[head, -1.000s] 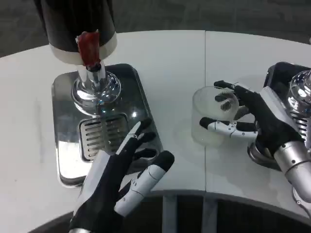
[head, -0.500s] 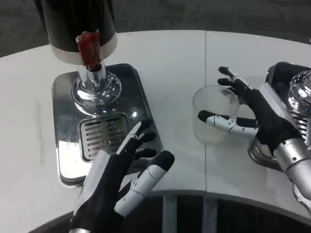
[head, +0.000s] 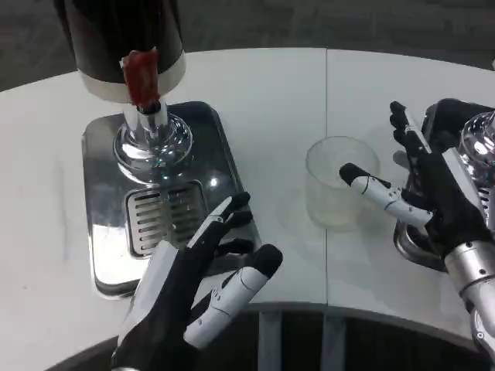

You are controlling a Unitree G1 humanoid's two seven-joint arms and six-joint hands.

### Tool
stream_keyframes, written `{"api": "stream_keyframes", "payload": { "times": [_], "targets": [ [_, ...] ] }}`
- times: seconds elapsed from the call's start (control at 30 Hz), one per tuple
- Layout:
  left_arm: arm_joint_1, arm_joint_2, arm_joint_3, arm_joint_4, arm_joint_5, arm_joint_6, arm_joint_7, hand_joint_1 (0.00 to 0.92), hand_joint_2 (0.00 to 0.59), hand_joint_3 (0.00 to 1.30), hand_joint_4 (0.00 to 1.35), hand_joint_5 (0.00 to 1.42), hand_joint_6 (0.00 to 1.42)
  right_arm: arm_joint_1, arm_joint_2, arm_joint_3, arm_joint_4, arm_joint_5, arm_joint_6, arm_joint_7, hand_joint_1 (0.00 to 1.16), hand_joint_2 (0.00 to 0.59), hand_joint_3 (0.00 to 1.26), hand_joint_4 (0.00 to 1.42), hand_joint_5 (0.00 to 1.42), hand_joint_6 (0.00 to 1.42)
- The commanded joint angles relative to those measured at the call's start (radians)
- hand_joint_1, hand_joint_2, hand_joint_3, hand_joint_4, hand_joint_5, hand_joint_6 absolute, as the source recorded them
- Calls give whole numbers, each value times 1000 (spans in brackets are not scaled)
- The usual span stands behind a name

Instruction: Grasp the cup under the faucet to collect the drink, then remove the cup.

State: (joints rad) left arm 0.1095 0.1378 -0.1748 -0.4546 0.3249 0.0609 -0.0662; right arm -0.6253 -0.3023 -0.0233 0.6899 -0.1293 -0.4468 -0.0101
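A white table (head: 309,85) fills most of the view, with a thin seam running down its right half. On its left side sits a shiny metal drip tray (head: 104,154) with a slotted grate (head: 162,216) near its front. A dark drink dispenser (head: 116,35) rises at the back of the tray, carrying a red tap handle (head: 141,76) above a chrome faucet (head: 151,135).

At the right edge, part of a second dark tray (head: 445,112) and another chrome fitting (head: 479,139) show.

The left hand (head: 197,290) hovers low at the front of the view, over the near right corner of the drip tray. Its fingers are spread and point forward and to the right, past the grate, holding nothing.

The right hand (head: 421,193) sits at the right, in front of the second tray. Its fingers are spread apart and empty; the thumb reaches toward the cup, its tip overlapping the cup's right side in this view, though contact cannot be told.

The clear plastic cup (head: 332,185) stands upright on the bare table, right of the drip tray and well away from the faucet, straddling the seam.
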Motion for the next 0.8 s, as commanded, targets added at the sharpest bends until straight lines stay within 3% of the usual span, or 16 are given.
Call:
{"api": "stream_keyframes", "payload": {
  "times": [0.03, 0.2, 0.47, 0.8],
  "targets": [
    [20, 7, -9, -24, 5, 7, -12, 0, 42, 142, 161, 288, 336, 15, 34, 1, 44, 0, -36, -18, 504, 169, 0, 0, 0, 54],
    [25, 14, -7, -38, 10, 17, -19, 0, 43, 149, 161, 288, 336, -5, 54, 6, 110, -10, -67, -32, 512, 169, 0, 0, 0, 51],
    [33, 22, -6, -61, 17, 37, -27, 0, 44, 159, 161, 288, 336, -58, 51, 10, 194, -28, -82, -57, 536, 164, 0, 0, 0, 63],
    [22, 19, -18, -60, 24, 53, -29, 0, 44, 161, 161, 288, 336, -62, 49, 28, 231, -64, -105, -83, 562, 161, 0, 0, 15, 79]
  ]
}}
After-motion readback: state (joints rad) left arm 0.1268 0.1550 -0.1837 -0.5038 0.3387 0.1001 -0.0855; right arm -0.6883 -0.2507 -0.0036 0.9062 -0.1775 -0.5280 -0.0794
